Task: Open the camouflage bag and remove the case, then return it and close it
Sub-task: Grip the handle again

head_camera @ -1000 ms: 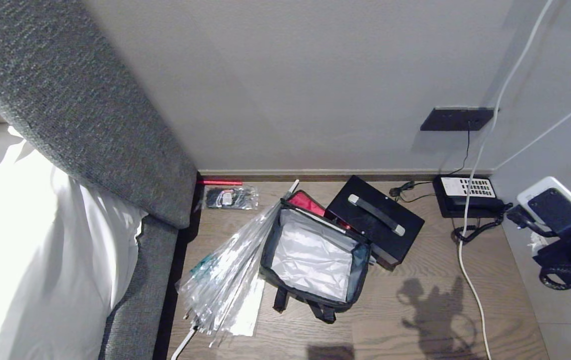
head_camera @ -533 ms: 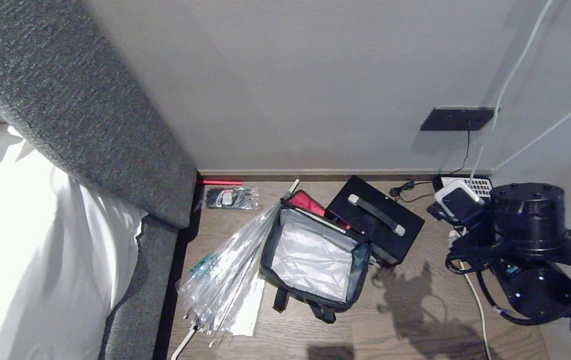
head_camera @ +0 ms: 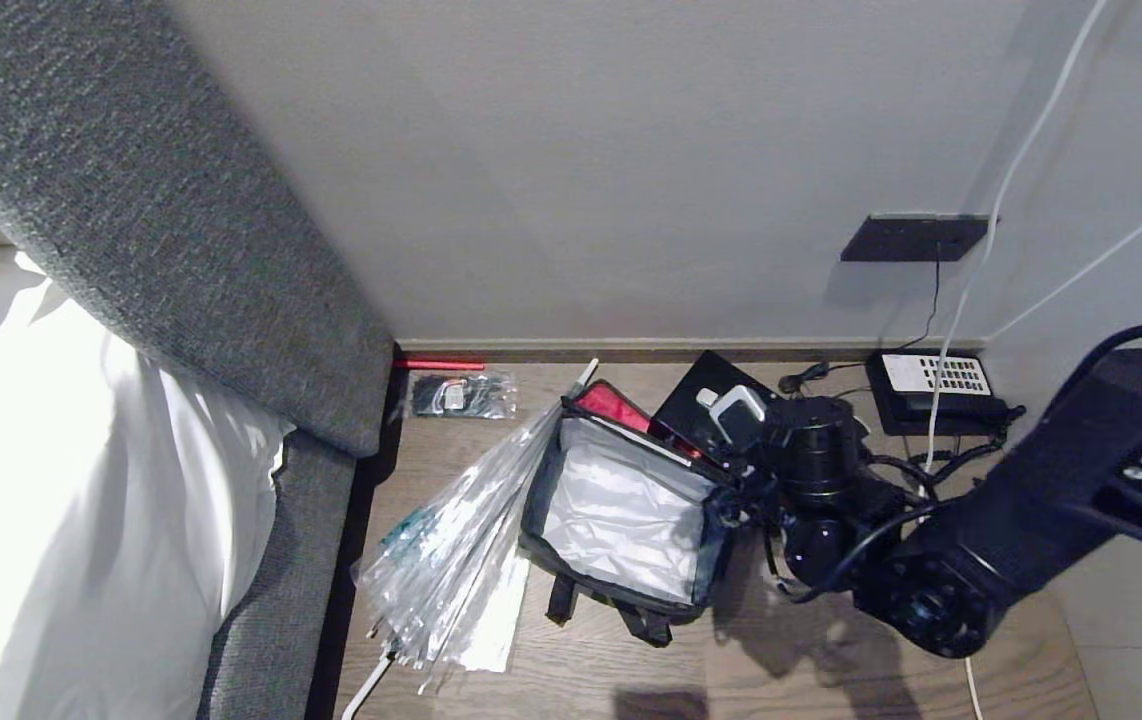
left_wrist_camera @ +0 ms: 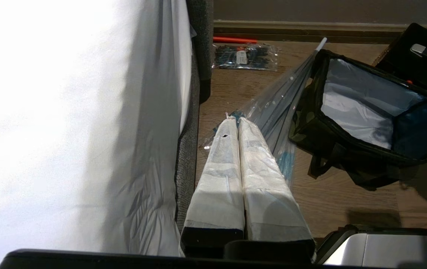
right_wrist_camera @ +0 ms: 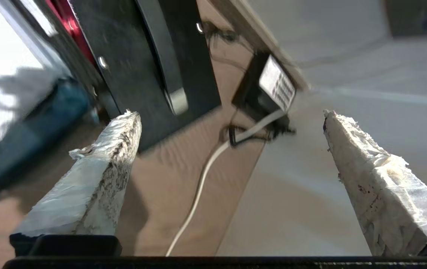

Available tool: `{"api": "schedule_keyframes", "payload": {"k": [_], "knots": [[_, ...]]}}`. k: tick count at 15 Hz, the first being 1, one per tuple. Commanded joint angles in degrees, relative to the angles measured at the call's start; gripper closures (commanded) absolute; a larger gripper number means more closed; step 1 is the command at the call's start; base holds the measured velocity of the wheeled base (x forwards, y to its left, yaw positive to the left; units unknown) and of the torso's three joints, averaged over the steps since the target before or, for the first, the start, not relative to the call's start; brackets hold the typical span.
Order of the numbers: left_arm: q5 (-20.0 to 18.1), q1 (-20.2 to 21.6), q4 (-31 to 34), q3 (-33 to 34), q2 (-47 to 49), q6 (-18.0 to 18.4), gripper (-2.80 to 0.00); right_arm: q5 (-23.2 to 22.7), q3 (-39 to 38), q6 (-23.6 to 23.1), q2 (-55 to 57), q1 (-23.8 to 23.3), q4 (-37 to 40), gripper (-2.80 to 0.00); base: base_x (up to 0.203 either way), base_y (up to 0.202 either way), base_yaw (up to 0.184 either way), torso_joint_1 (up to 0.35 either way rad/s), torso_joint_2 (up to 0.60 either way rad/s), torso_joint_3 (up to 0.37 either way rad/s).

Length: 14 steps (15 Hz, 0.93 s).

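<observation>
Right pincer (right_wrist_camera: 232,116) (spread wide, holding nothing) hangs over the case (right_wrist_camera: 150,71) beside the camouflage bag (head_camera: 621,510)

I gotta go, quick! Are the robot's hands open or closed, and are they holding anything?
Left hand: closed, holding nothing, parked beside the bed.
Right hand: wide open, empty, near the black case.
</observation>
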State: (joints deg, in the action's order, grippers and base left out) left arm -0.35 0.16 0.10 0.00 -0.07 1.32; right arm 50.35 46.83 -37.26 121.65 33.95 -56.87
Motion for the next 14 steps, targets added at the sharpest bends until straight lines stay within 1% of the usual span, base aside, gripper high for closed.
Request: {"api": "schedule_keyframes", "payload": {"k": [1, 4, 6, 7, 9, 12, 14], "knots": [[-0.08, 0.02, 0.0, 0.0, -0.01, 0.0, 0.0, 0.27, 4.97, -2.06, 8.7, -0.07, -0.83, -2.8, 0.0, 0.0, 0.0, 0.0, 0.0, 0.0], [0.0, 0.02, 0.06, 0.0, -0.01, 0.0, 0.0, 0.63, 15.14, -7.56, 16.93, -2.58, -2.05, -2.8, 0.0, 0.0, 0.0, 0.0, 0.0, 0.0], [0.0, 0.02, -0.01, 0.0, -0.01, 0.0, 0.0, 0.53, 20.3, -14.1, 21.11, -4.47, -3.86, -2.8, 0.0, 0.0, 0.0, 0.0, 0.0, 0.0], [-0.07, 0.02, -0.01, 0.0, -0.01, 0.0, 0.0, 0.47, 22.58, -16.0, 22.91, -5.17, -4.57, -2.8, 0.0, 0.0, 0.0, 0.0, 0.0, 0.0], [0.0, 0.02, 0.07, 0.0, -0.01, 0.0, 0.0, 0.84, 25.84, -21.68, 25.19, -6.57, -5.19, -2.8, 0.0, 0.0, 0.0, 0.0, 0.0, 0.0], [-0.04, 0.02, -0.01, 0.0, -0.1, 0.0, 0.0, 0.91, 29.12, -24.87, 29.59, -7.41, -8.4, -2.8, 0.0, 0.0, 0.0, 0.0, 0.0, 0.0], [0.0, 0.02, -0.01, 0.0, -0.1, 0.0, 0.0, 1.62, 33.42, -25.84, 31.86, -8.07, -8.6, -2.8, 0.0, 0.0, 0.0, 0.0, 0.0, 0.0]]}}
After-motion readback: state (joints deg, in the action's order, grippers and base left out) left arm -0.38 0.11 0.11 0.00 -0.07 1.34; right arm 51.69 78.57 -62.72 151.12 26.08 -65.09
